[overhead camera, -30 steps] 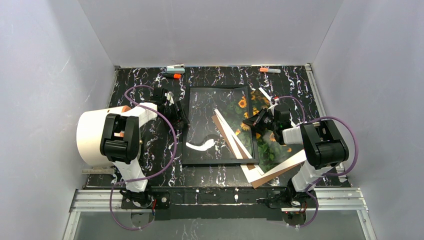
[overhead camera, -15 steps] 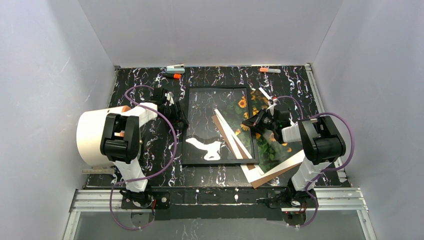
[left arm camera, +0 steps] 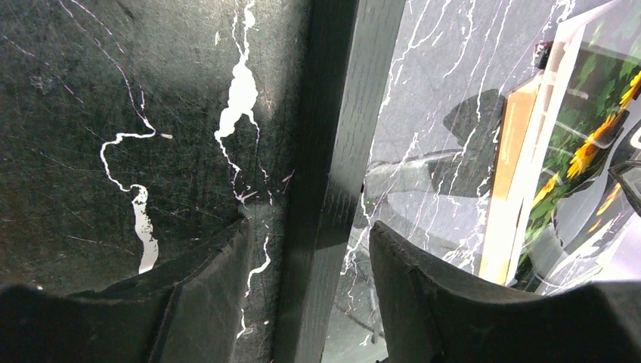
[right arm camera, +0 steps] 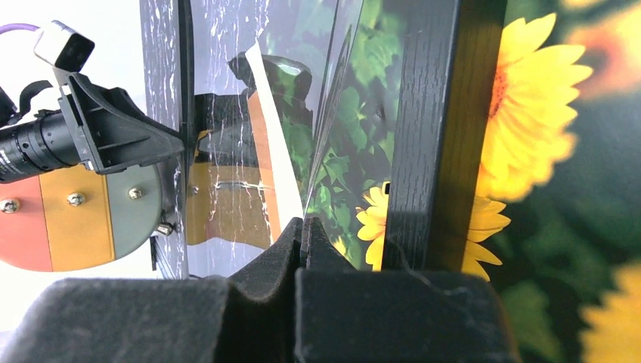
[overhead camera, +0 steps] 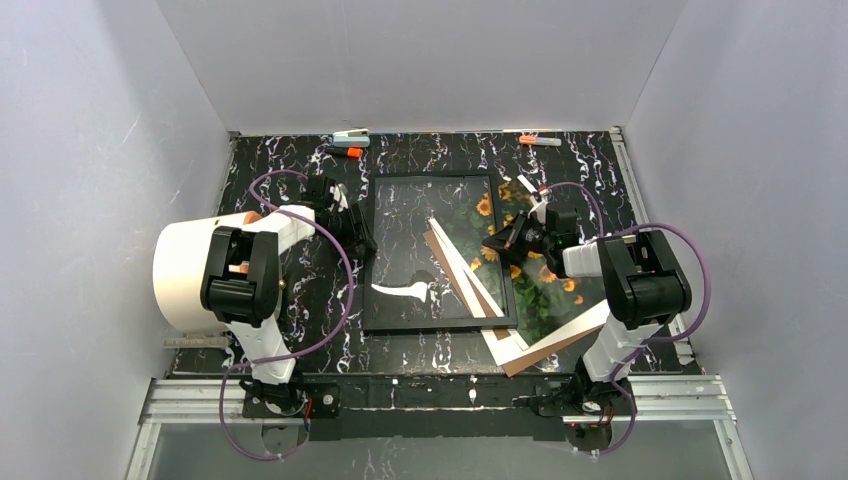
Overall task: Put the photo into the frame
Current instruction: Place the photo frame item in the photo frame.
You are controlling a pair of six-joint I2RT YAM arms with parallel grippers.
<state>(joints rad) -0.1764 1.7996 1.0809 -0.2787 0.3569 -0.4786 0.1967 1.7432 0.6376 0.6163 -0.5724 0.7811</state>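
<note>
Since a second ago, the right arm [overhead camera: 645, 285] has swung its wrist toward the far side. The right gripper [overhead camera: 497, 243] has crept slightly left at the right rail of the frame [overhead camera: 440, 324], and the left gripper [overhead camera: 360, 238] has narrowed a bit. We see no shift in the frame, backing board [overhead camera: 545, 352] or photo [overhead camera: 540, 300].

The black marbled worktop [overhead camera: 420, 155] carries everything. The frame lies flat mid-worktop. The brown backing board sits skewed, partly under the frame's right half, with its near corner sticking out past the frame's near right corner. The photo lies print-up over that board and is not in the frame. Part of it shows through the pane and the rest pokes out right of the right rail.

Left gripper: fingers [left arm camera: 204, 295] apart, straddling the left rail, one on the worktop side and one over the pane. Right gripper: fingers [right arm camera: 340, 318] pressed together just inside the right rail. A thin sheet edge runs to the tips, but we can't tell if it's nipped.

A few small orange-tipped bits [overhead camera: 540, 140] lie along the far edge.
</note>
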